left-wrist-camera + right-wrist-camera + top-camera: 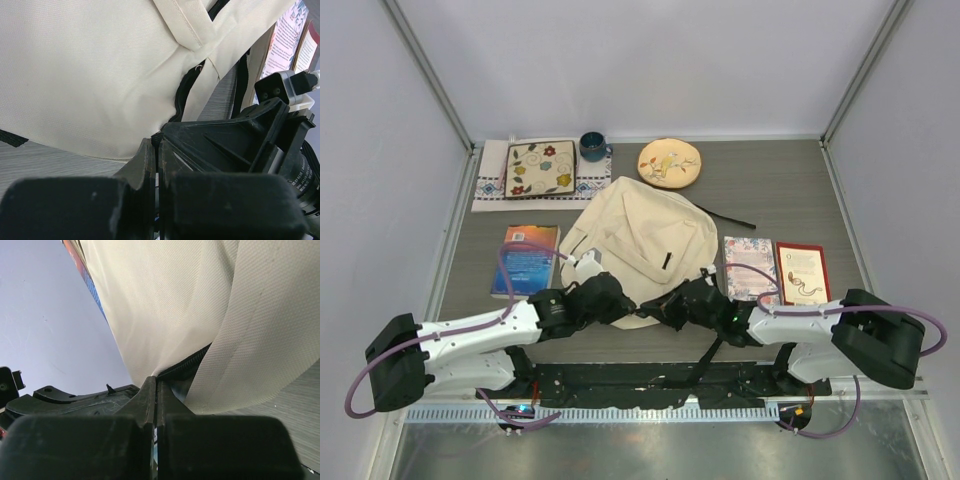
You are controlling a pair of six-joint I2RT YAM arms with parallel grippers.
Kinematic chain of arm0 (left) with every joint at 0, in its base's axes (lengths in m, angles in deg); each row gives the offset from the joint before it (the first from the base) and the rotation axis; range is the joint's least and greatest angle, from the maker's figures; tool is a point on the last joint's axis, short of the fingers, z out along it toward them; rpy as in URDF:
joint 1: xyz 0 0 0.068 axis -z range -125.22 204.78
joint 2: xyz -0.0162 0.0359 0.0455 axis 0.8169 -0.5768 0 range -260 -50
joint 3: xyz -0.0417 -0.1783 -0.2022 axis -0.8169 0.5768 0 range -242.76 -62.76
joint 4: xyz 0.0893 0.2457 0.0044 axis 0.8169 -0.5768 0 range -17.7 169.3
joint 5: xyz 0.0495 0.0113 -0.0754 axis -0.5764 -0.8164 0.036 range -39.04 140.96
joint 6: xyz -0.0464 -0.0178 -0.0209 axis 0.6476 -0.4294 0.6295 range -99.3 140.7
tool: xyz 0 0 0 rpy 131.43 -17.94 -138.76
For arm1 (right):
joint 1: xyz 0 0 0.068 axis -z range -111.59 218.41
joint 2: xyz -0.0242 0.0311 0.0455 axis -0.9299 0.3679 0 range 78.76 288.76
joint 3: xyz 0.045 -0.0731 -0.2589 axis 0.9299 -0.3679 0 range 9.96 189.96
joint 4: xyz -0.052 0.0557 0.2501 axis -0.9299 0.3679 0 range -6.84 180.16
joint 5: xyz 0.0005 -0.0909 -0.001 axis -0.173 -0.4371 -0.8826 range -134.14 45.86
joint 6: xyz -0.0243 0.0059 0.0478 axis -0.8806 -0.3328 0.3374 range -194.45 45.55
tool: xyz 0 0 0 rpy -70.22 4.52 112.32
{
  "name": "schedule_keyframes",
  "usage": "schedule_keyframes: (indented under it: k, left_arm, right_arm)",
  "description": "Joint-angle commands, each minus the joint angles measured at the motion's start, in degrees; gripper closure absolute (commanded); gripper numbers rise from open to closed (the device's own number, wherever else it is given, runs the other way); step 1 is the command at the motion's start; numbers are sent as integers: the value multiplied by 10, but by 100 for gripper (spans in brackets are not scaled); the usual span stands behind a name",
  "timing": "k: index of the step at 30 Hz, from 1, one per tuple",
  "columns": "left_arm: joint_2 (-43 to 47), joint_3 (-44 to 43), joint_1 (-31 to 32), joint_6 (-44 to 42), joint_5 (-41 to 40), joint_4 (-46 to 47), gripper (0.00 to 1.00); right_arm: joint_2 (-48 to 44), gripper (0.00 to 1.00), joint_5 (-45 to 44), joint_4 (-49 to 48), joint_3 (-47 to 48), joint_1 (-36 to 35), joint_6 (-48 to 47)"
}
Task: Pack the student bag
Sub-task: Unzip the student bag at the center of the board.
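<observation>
The bag point(640, 235), judged soft, light and floppy, is spread just beside the plate point(669, 162) and pinched at its stiffer zipper edge, opposite the plate, by left gripper point(156, 141) and right gripper point(155, 382), both clamped.

The large cream cloth student bag point(638, 235) is matt, tightly woven canvas with a visible grain, stitched seams and black webbing straps. The left tool point(157, 145) and right tool point(156, 387) are matt black plastic, faintly scuffed and scratched. The grey worktop point(790, 190) has a dull, finely streaked surface. At its far edge the round yellowish plate point(669, 162) and dark blue mug point(592, 147) look glazed and smooth. The white embroidered cloth mat point(488, 188) in the far left corner is matt.
</observation>
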Motion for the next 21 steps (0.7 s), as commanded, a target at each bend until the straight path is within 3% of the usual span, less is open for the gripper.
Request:
schedule_keyframes:
  k: [1, 5, 11, 21]
  left_arm:
    - [17, 4, 0, 1, -7, 21, 100]
    - [34, 10, 0, 6, -27, -10, 100]
    - [88, 20, -1, 8, -95, -133, 100]
    - [150, 34, -9, 26, -176, -276, 100]
  right_arm:
    - [-24, 99, -58, 1, -8, -3, -2]
    - [-76, 99, -111, 48, -20, -3, -18]
    - [-177, 99, -169, 117, -42, 17, -43]
    - [-232, 99, -165, 166, -43, 54, -96]
